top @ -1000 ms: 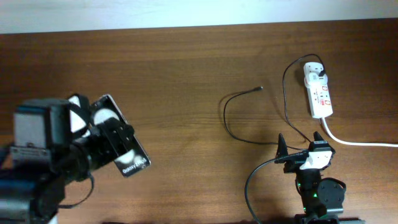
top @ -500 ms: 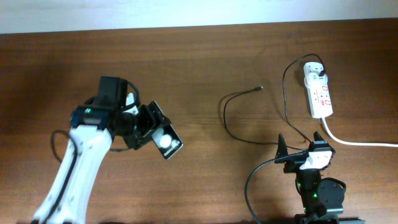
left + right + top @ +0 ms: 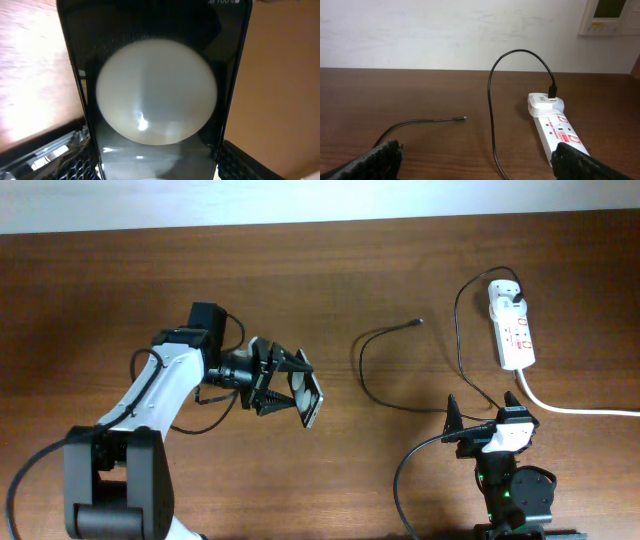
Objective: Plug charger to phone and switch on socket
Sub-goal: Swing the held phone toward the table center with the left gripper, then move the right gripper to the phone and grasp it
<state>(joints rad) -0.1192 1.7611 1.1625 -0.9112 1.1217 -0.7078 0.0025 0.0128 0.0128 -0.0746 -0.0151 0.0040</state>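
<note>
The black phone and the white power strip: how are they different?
The glossy black rectangular phone is dark; the long white plastic power strip is white with red marks. The phone is held tilted in the left arm's fingers; the power strip lies flat on the brown wooden table. The power strip has the thin black charger cable plugged in; the phone has nothing plugged in. Both are long rectangles.

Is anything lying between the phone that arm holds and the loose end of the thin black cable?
Nothing visible: only bare brown wooden table separates the glossy black phone, in the left pincer, from the thin black charger cable's tip.
</note>
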